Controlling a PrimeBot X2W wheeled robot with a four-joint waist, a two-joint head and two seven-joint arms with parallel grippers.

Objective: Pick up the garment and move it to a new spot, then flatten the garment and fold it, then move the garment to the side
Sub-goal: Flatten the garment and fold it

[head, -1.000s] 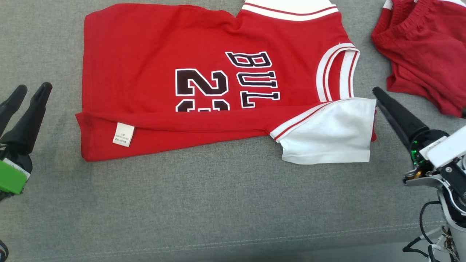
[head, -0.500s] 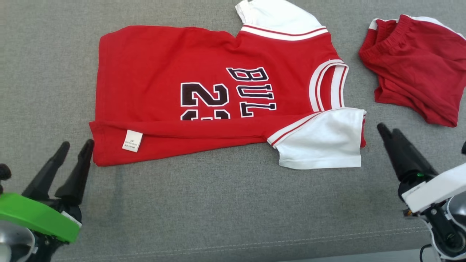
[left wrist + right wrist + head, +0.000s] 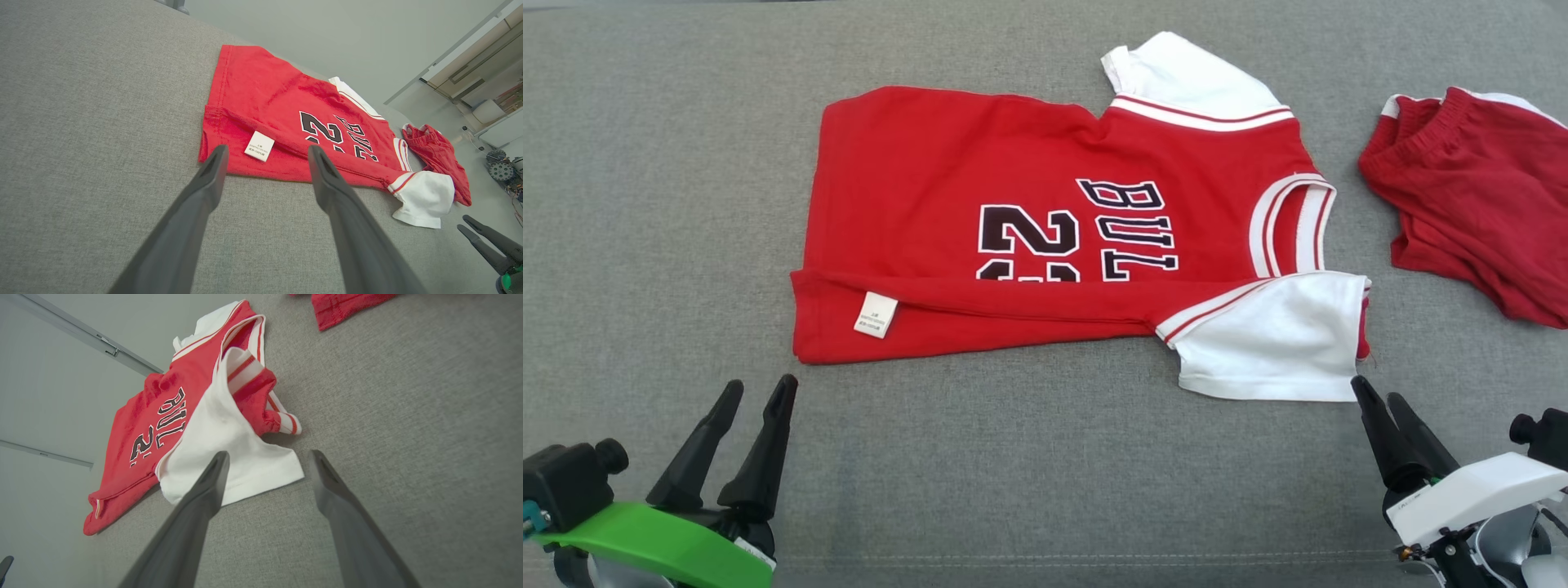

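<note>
Head view looks down on a grey upholstered surface (image 3: 1045, 482) with the garment (image 3: 915, 180), a red jersey with white sleeves, lying flat across its middle. Black letters with white outlines (image 3: 1131, 229) run sideways across the chest and read "BUL". The rest of the word is hidden under the near long edge, which is folded up over the front. Beside the letters stands a large "2" (image 3: 1029, 233), and a second digit below it is mostly covered by the same fold. A small white care label (image 3: 876, 314) lies on the folded strip near the hem corner. Its print is tiny; in the left wrist view the last line seems to include "100%", and the rest cannot be read.

The left gripper (image 3: 762, 382) hovers near the hem corner, apart from the cloth, its fingers spread wide and holding nothing. The right gripper (image 3: 1376, 389) is likewise spread and empty, its tips just beside the outer corner of the near white sleeve (image 3: 1274, 343); whether they touch it cannot be told. A second red garment (image 3: 1478, 204) lies crumpled to the right, apart from the jersey.
</note>
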